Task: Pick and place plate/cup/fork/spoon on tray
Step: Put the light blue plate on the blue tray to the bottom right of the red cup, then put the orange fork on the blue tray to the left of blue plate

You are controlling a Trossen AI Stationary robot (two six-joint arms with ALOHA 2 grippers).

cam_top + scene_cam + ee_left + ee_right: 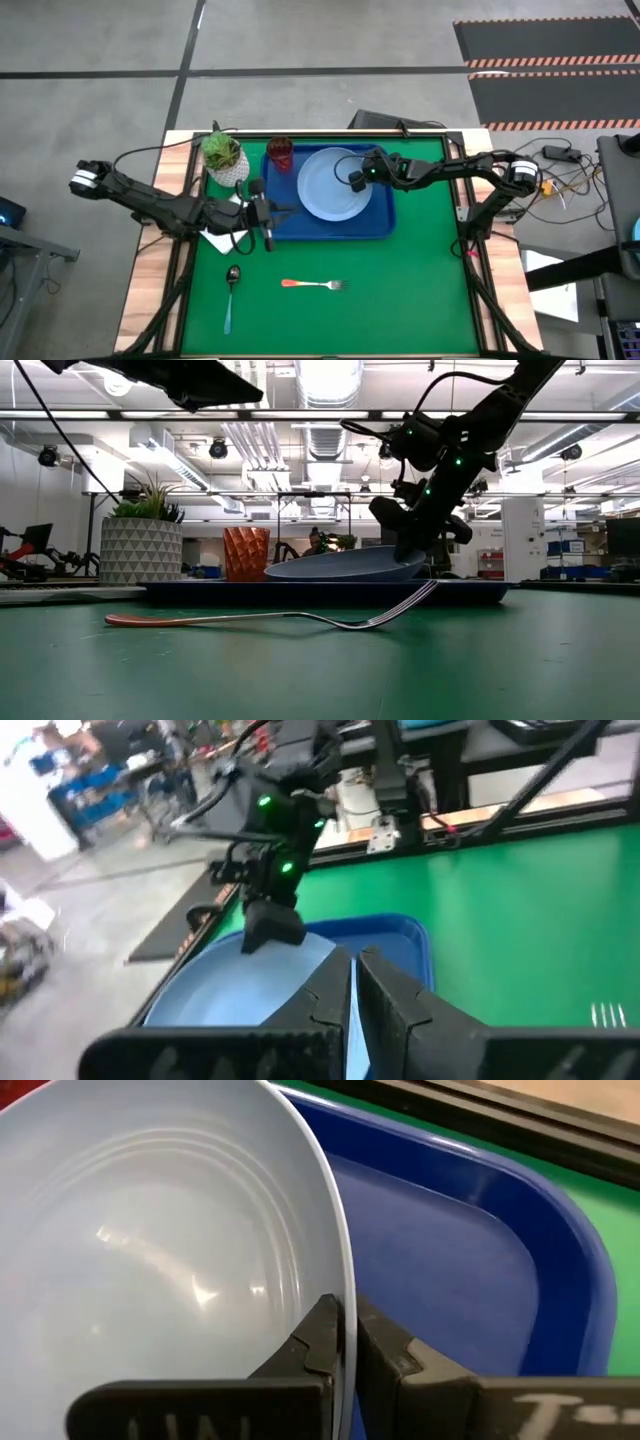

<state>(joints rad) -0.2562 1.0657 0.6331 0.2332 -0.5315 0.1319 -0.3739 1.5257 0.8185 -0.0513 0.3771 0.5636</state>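
Note:
The light-blue plate (330,185) lies in the deep-blue tray (380,225), its right side raised and its left edge (272,572) on the tray floor. My right gripper (354,180) is shut on its right rim. The dark-red cup (281,152) stands in the tray's far left corner. My left gripper (355,982) hovers shut with nothing in it over the tray's left edge, pointing toward the plate. On the green mat near the front lie the orange-handled fork (315,285) and the blue-handled spoon (231,295). My right gripper pinches the plate's rim (338,1285) on its right side between the two fingers (322,1342), one above the rim and one below. The fingers slant down from the table's right. The plate (340,565) sits tilted, held side up, left side down on the tray.
A white patterned pot with a green plant (222,155) stands just left of the tray's far corner, close to the cup. A white sheet (222,240) lies under my left arm. The green mat (420,290) is bare at the front right.

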